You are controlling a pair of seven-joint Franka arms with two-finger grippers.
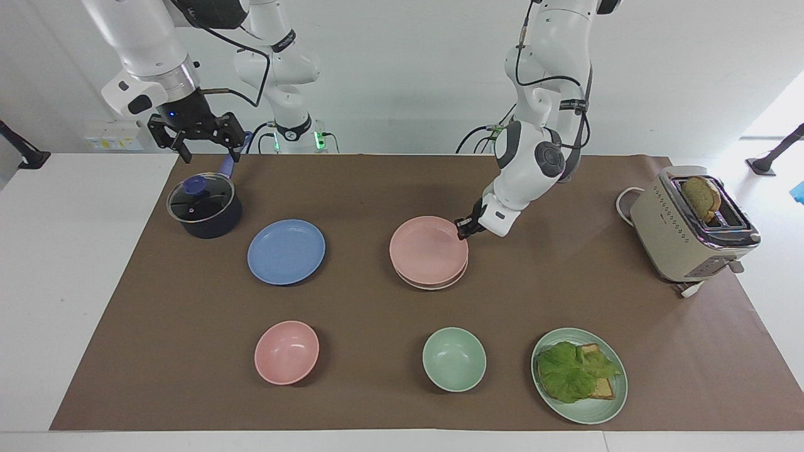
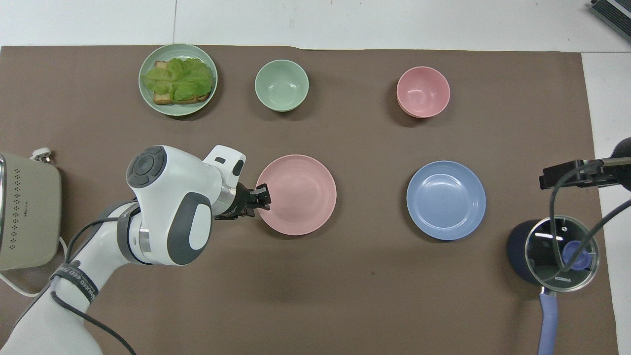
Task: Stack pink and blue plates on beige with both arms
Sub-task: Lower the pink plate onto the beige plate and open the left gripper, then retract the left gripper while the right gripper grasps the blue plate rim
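Observation:
The pink plate (image 1: 427, 248) (image 2: 298, 195) lies on the beige plate (image 1: 440, 284) in the middle of the mat. Only a thin beige rim shows under it in the facing view, and the overhead view hides the beige plate. My left gripper (image 1: 463, 230) (image 2: 263, 195) is low at the pink plate's rim, on the side toward the left arm's end. The blue plate (image 1: 286, 251) (image 2: 446, 199) lies alone on the mat toward the right arm's end. My right gripper (image 1: 210, 149) (image 2: 581, 173) hangs open and empty high over the mat near the pot, waiting.
A dark pot with a glass lid (image 1: 204, 204) stands near the blue plate, closer to the robots. Farther from the robots are a pink bowl (image 1: 286, 351), a green bowl (image 1: 453, 359) and a green plate with lettuce toast (image 1: 579, 375). A toaster (image 1: 691, 226) stands at the left arm's end.

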